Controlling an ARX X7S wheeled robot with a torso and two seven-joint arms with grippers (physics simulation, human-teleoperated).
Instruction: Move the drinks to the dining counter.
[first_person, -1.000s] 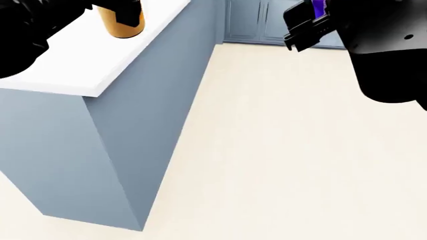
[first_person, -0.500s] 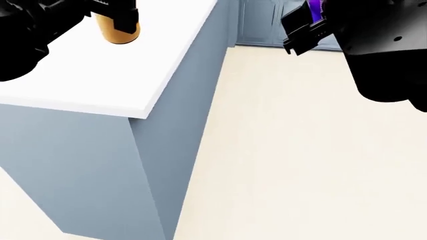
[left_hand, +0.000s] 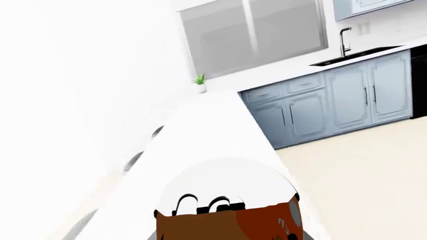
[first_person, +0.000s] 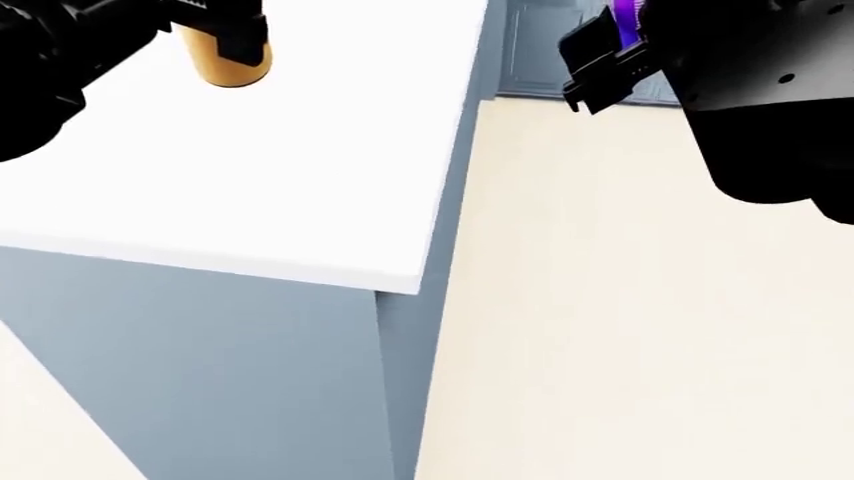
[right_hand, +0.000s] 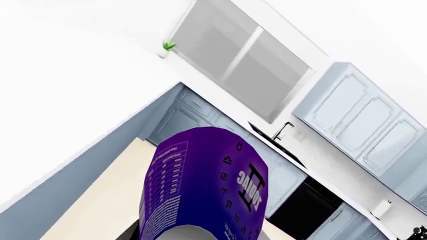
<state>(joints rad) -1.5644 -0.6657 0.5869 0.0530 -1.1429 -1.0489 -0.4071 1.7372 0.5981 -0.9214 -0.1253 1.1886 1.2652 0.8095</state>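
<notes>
Since half a second ago the dining counter (first_person: 267, 180) fills more of the head view; its corner edge has slid rightward. My left gripper (first_person: 220, 25) is clenched on the golden-yellow can (first_person: 224, 58), held over the white slab, well inside its long edge. My right gripper (first_person: 607, 55) grasps the purple can (right_hand: 200, 185) over bare floor (first_person: 641, 300), just beyond that edge. Open slab lies ahead.

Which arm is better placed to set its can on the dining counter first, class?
Probably the left. The left gripper holds the golden-yellow can already over the dining counter. The right gripper, carrying the purple can, is beyond the counter's edge, above the floor.
</notes>
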